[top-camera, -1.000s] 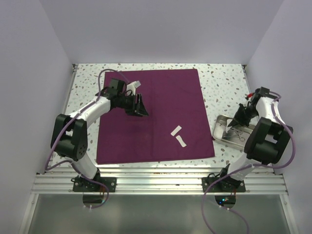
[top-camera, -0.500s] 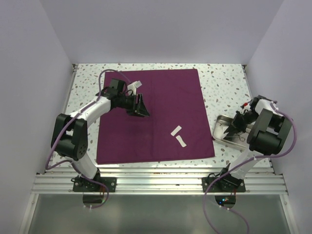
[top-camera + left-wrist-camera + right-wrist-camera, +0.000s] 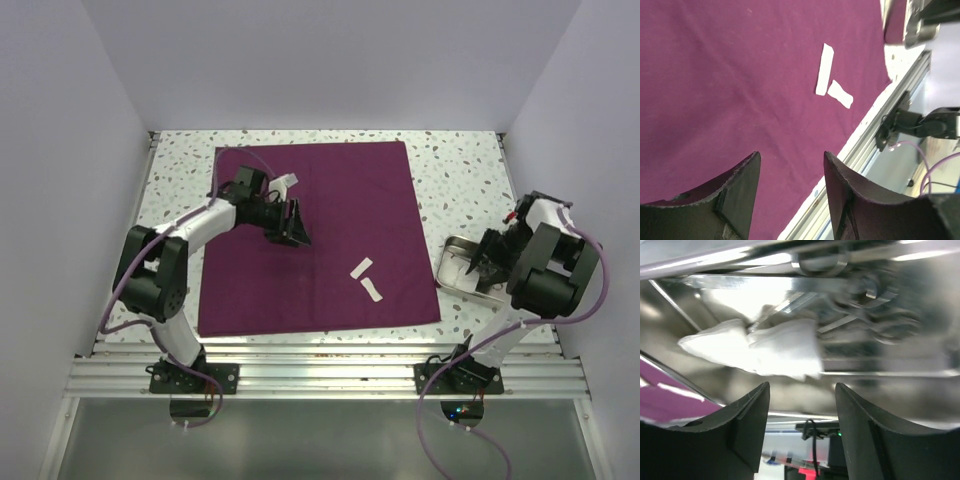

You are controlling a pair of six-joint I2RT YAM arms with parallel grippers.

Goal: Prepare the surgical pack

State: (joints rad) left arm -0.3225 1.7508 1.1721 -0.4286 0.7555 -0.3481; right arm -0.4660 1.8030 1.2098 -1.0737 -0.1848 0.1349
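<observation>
A plum-purple cloth (image 3: 330, 200) lies spread flat across the middle of a speckled white surface (image 3: 455, 170). Two small white gauze strips (image 3: 362, 268) lie on the cloth toward its near right part, just beside each other. The left end effector (image 3: 296, 224) hovers over the cloth's left half, its two dark fingers (image 3: 742, 190) apart with nothing between them. To the right of the cloth, just off its edge, a small steel tray (image 3: 452, 268) sits on the surface. The right end effector (image 3: 485, 262) hangs low over the tray, its fingers (image 3: 752, 420) apart and empty. In its wrist view, crumpled white gauze pads (image 3: 760, 347) lie inside the tray beside silvery scissor-like instruments (image 3: 875, 322), which are blurred.
</observation>
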